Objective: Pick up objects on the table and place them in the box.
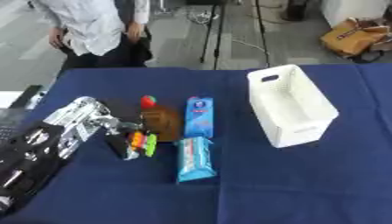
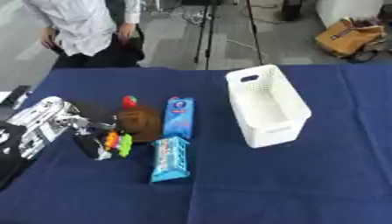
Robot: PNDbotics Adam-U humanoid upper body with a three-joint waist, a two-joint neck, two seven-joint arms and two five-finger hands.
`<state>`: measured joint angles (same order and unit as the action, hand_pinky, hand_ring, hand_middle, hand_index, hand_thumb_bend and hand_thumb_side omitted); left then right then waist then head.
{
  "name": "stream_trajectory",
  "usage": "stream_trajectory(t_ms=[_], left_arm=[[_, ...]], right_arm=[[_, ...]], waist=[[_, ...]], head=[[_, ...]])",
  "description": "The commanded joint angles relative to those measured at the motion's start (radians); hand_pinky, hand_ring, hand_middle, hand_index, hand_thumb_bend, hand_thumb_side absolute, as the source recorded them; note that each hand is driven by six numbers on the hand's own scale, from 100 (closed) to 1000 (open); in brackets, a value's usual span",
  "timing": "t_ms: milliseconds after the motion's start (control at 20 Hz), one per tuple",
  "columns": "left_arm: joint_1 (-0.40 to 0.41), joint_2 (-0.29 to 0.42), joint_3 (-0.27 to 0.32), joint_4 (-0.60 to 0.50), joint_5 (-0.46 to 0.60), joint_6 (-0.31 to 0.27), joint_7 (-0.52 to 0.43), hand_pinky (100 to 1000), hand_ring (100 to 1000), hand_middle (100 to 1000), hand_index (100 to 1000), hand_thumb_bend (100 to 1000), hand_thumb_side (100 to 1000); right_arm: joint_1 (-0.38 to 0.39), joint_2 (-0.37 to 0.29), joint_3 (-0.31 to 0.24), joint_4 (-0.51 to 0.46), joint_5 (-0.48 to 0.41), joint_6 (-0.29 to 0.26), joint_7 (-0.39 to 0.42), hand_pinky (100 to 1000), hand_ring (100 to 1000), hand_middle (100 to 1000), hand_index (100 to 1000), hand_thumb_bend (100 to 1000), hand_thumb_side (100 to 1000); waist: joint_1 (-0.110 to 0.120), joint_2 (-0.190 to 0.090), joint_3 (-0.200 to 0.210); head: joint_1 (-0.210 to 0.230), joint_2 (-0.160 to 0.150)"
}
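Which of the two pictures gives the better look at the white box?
The right eye view: the white box sits nearer the middle, with its open top and handle slot plain. The left eye view shows it whole too, only further right.

Your left arm (image 1: 34,151), black with silver joints, enters from the lower left corner and stretches diagonally up toward the middle of the scene. Its silver wrist section sits highest, with the left hand (image 1: 115,131) bent downward beyond it. Your dark fingers (image 1: 116,144) point down and curl at the tips; whether they grip anything cannot be made out. Your right arm and right hand do not appear in either eye view.
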<state>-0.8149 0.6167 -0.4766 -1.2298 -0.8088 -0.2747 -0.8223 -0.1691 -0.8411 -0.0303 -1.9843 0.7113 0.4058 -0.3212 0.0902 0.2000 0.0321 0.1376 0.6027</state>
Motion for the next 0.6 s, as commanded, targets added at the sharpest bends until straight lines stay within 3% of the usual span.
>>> stream_trajectory(t_ms=[50, 600], left_arm=[[-0.032, 0.046, 0.021, -0.032, 0.015, -0.008, -0.027, 1000, 484, 443, 625, 100, 456], [-0.096, 0.058, 0.031, -0.106, 0.057, 0.024, -0.066, 1000, 477, 435, 611, 100, 377]], right_arm=[[-0.006, -0.026, -0.016, -0.016, -0.001, 0.0, -0.008, 861, 900, 820, 778, 100, 1000], [0.0, -0.026, -0.018, -0.016, -0.003, 0.002, -0.015, 862, 902, 820, 777, 100, 1000]], waist=[[-0.004, -0.021, 0.002], [-0.001, -0.026, 0.005]], head=[[-0.002, -0.006], [-0.024, -0.01]])
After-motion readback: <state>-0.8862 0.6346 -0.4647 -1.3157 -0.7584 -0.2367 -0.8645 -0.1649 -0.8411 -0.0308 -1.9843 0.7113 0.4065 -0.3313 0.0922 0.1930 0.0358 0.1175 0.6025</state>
